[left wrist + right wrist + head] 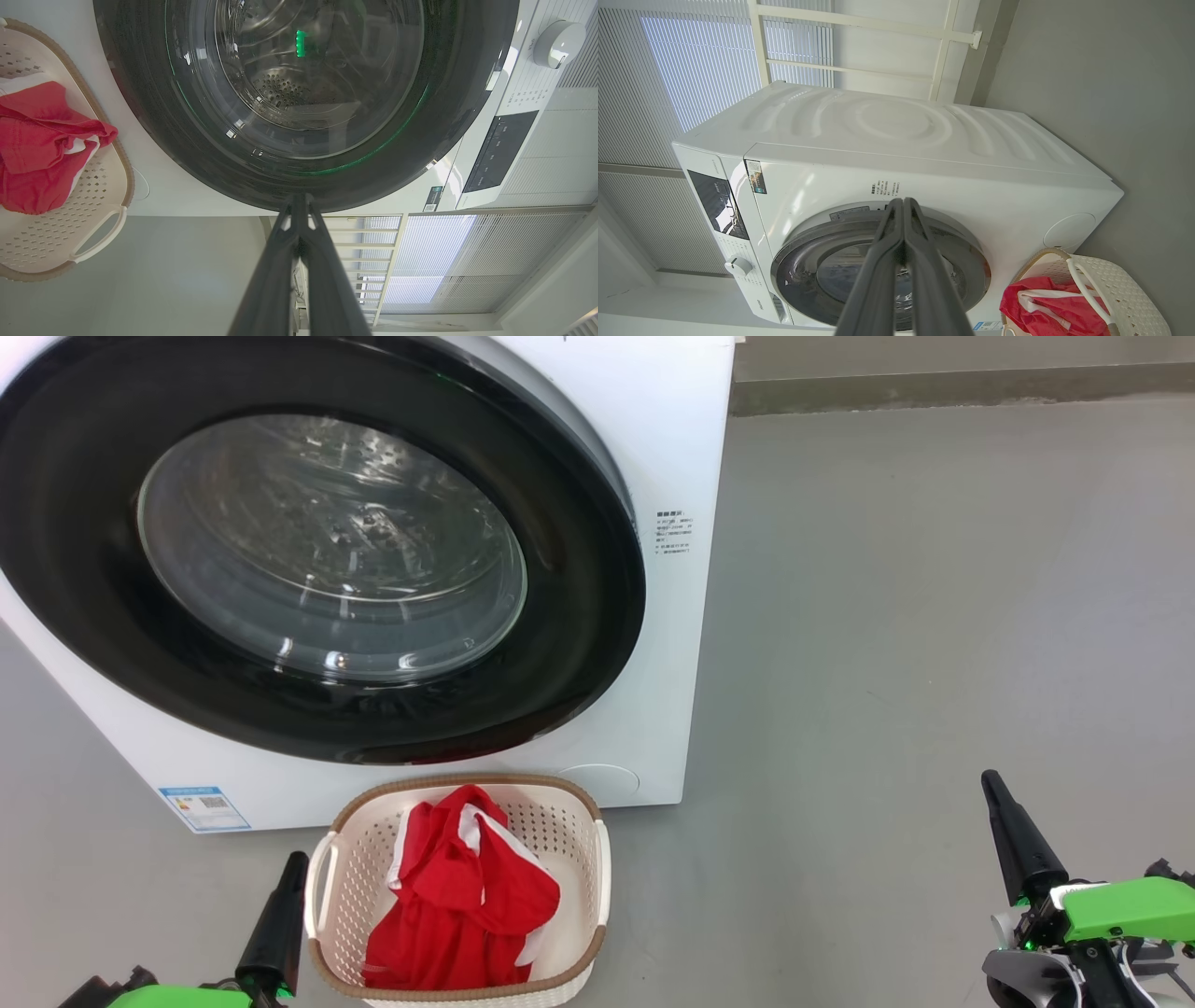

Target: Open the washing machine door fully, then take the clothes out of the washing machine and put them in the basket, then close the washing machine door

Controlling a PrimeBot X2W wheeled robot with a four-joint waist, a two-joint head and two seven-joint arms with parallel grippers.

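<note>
The washing machine (pixel 672 448) (pixel 896 140) is a white box, and its round black-rimmed door (pixel 317 551) (pixel 308 93) (pixel 878 266) lies flat against the front. Through the glass I see bare steel drum. The red clothes (pixel 457 905) (pixel 42 144) (pixel 1045 303) with white trim lie in the cream basket (pixel 588 859) (pixel 70 233) (pixel 1125 289) on the floor right before the machine. My left gripper (pixel 295 861) (pixel 299 198) is shut and empty, just left of the basket. My right gripper (pixel 990 780) (pixel 902 201) is shut and empty, far to the right over bare floor.
Grey floor (pixel 934 616) stretches to the right of the machine up to a wall base (pixel 934 387). A blue label sticker (pixel 203 808) sits on the machine's lower front. The control panel and dial (pixel 558 42) are on the machine's upper front.
</note>
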